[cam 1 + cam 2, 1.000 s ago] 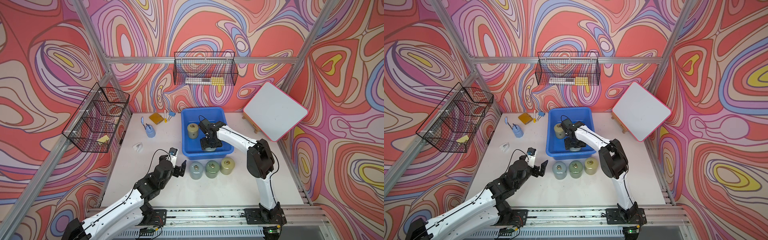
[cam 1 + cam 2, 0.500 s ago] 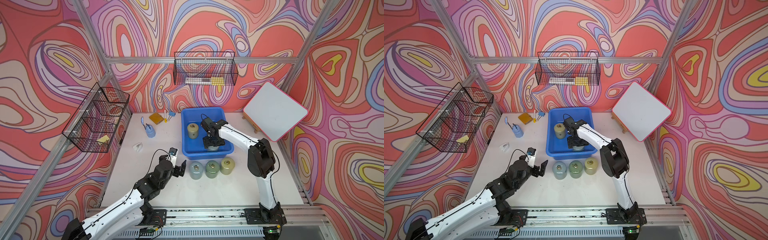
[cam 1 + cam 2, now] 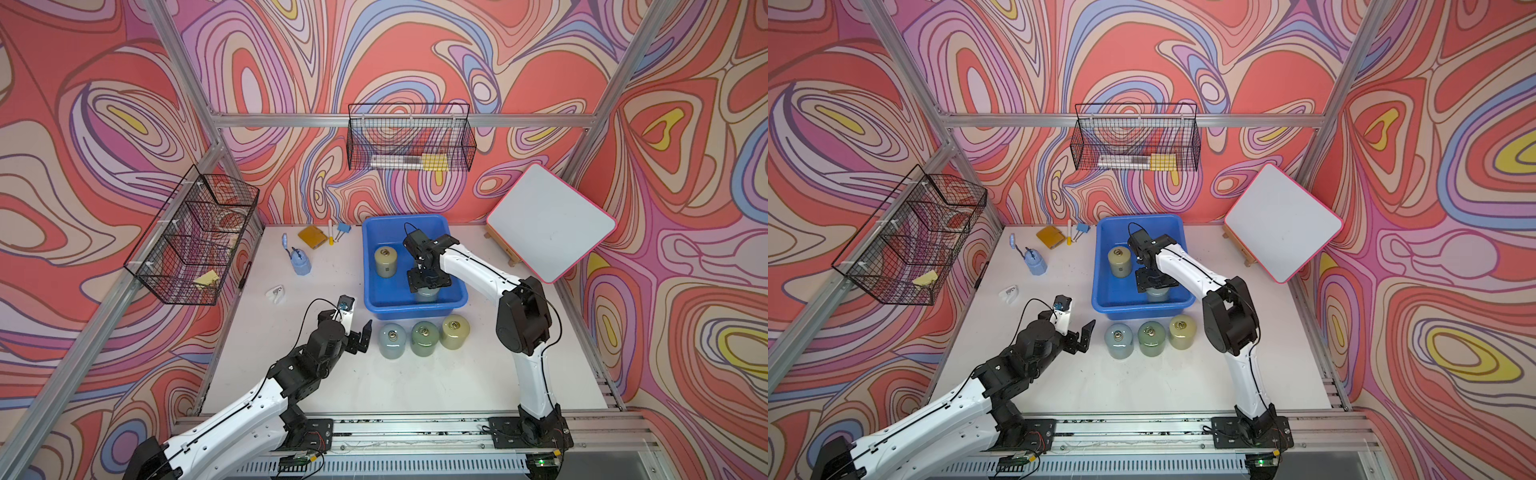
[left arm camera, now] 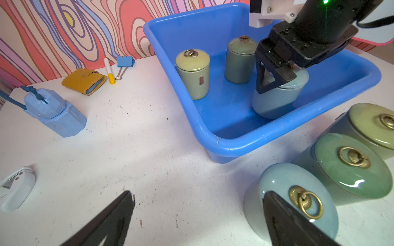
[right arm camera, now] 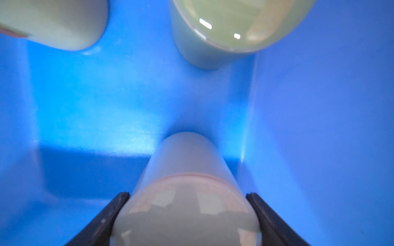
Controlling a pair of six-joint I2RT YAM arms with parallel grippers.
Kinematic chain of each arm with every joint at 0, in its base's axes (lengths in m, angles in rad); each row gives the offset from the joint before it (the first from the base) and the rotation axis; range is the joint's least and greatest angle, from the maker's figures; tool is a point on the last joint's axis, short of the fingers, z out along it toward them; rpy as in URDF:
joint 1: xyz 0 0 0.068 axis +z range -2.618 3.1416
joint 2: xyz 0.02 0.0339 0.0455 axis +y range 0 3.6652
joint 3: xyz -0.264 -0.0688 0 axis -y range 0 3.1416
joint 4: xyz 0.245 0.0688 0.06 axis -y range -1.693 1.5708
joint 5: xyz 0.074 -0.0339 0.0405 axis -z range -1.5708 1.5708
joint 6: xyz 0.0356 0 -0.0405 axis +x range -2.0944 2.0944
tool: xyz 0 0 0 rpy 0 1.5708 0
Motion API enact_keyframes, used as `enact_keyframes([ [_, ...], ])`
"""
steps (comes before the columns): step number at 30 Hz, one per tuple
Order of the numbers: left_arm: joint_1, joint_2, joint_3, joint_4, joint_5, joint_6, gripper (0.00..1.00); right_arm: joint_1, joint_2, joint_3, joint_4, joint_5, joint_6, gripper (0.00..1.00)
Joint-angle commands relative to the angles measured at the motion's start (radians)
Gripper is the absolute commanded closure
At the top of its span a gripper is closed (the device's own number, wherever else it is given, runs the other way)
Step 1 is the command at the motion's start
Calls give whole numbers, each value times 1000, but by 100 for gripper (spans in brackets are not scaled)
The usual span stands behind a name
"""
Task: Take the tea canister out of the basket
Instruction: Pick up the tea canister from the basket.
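Note:
The blue basket (image 3: 405, 218) (image 3: 1140, 218) (image 4: 213, 138) stands at the back middle of the table. Inside it, near the front wall, my right gripper (image 3: 428, 282) (image 3: 1156, 282) (image 4: 279, 83) (image 5: 187, 194) is shut from above on a pale blue tea canister (image 3: 427, 294) (image 4: 277, 102) (image 5: 187, 166). A yellow-green canister (image 3: 385, 261) (image 4: 193, 72) and a darker green one (image 4: 239, 60) also stand in the basket. My left gripper (image 3: 355, 336) (image 3: 1079, 336) (image 4: 197, 196) is open and empty, low over the table left of the front row.
Three canisters stand in a row in front of the basket: blue (image 3: 392, 340), green (image 3: 424, 338), yellow (image 3: 455, 331). A whiteboard (image 3: 550, 222) leans at the right. At the back left lie a blue holder (image 3: 300, 262) and a yellow wallet (image 3: 312, 237). Wire baskets (image 3: 195, 237) hang on the walls.
My right gripper, holding the pale blue canister, has shifted slightly to the right inside the basket. The left arm has not moved.

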State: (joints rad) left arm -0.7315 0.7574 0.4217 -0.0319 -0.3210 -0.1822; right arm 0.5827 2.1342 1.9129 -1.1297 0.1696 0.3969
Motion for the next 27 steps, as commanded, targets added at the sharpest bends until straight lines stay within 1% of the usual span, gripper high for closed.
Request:
enact_keyframes([
  [1, 4, -16, 10, 13, -18, 10, 1, -4, -66, 55, -7, 8, -11, 51],
  [14, 3, -18, 8, 14, -26, 9, 1, -4, -81, 107, -34, -4, -15, 51],
  [27, 4, -29, 1, 18, -45, 9, 1, -4, -129, 135, -66, -16, -14, 51],
])
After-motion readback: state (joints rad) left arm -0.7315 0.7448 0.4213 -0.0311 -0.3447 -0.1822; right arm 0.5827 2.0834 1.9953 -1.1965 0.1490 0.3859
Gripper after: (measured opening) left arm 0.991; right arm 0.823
